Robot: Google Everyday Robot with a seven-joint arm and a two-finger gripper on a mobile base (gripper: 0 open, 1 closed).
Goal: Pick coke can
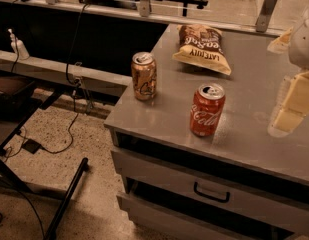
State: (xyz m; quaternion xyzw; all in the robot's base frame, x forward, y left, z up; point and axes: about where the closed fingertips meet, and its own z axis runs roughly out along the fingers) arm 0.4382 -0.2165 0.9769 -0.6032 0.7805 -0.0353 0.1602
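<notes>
The coke can point(207, 109) is red with white script and a silver top. It stands upright on the grey counter point(254, 139), near the front edge. My gripper point(290, 115) shows as a pale shape at the right edge of the view, to the right of the can and apart from it, above the counter.
A tan-gold can point(144, 76) stands upright near the counter's left edge. A brown and yellow chip bag point(202, 48) lies at the back. Drawers with a black handle point(211, 194) sit under the counter. The counter drops off to the floor at left, where cables and a black stand point(64, 199) are.
</notes>
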